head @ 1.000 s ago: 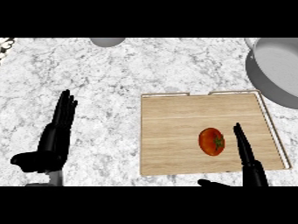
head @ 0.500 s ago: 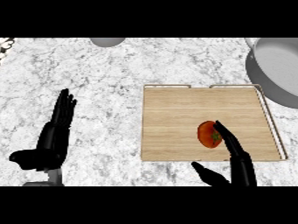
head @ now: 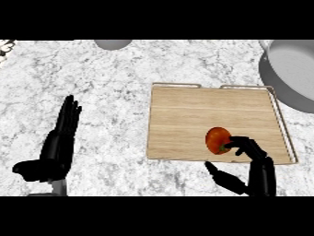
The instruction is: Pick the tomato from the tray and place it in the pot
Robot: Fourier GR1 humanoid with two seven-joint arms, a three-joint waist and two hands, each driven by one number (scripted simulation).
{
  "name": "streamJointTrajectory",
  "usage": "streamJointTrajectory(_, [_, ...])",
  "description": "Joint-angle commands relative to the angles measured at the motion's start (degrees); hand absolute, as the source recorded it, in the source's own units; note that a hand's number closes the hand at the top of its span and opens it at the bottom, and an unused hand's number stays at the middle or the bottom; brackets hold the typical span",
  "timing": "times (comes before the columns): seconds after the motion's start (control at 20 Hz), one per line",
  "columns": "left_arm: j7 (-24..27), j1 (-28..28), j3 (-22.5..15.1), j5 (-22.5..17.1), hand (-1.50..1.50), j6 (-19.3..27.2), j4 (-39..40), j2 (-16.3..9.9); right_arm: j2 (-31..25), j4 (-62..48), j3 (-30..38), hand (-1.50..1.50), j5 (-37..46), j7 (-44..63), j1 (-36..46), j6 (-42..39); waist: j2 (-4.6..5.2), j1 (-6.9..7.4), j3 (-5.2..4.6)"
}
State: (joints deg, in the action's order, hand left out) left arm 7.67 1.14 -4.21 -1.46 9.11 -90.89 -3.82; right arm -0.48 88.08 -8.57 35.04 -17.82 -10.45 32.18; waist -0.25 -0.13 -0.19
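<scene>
Right hand curled onto the tomato, near the tray's front edge

The right hand (head: 253,154) is seen with fingers bent over the tomato's (head: 217,139) near side, thumb stuck out to the left over the counter; full closure can't be made out. The tomato is sat on the wooden tray (head: 186,115), with bare board beyond the hand. The grey pot (head: 302,78), far up-right of it, is cut off by the frame. The left hand (head: 57,143) is rested open, well apart over the marble counter (head: 84,73).
</scene>
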Motion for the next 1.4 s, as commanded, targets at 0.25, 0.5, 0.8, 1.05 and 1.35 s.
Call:
streamJointTrajectory(0.25, [-0.8, -3.0, -1.9, 0.9, 0.00, -0.8, -0.7, 1.1, -4.4, -13.5, 12.2, 1.50, 8.4, 23.3, 15.3, -1.4, 3.04, 4.24, -0.39])
streamJointTrajectory(0.5, [0.0, -3.3, -3.0, 1.2, 0.00, -1.8, -0.9, 0.8, -10.2, -18.1, 17.9, 1.50, 11.7, 34.7, 21.3, -4.5, 4.51, 7.97, -0.85])
streamJointTrajectory(0.8, [-0.7, -5.7, -4.8, 1.6, 0.00, -2.7, -0.1, 1.5, -18.9, -25.3, 22.1, 1.50, 21.3, 50.0, 37.2, -7.2, 4.02, 11.13, -0.64])
streamJointTrajectory(1.05, [-1.5, -7.1, -6.6, 2.6, 0.00, -3.0, 0.8, 2.2, -24.5, -32.8, 21.6, 1.50, 32.0, 61.7, 49.9, -10.3, 3.79, 12.62, -0.45])
streamJointTrajectory(1.35, [-1.8, -7.4, -7.2, 2.6, 0.00, -2.9, 1.1, 3.0, -28.2, -43.2, 20.4, 1.50, 43.2, 76.5, 61.9, -15.7, 3.63, 12.52, -0.20])
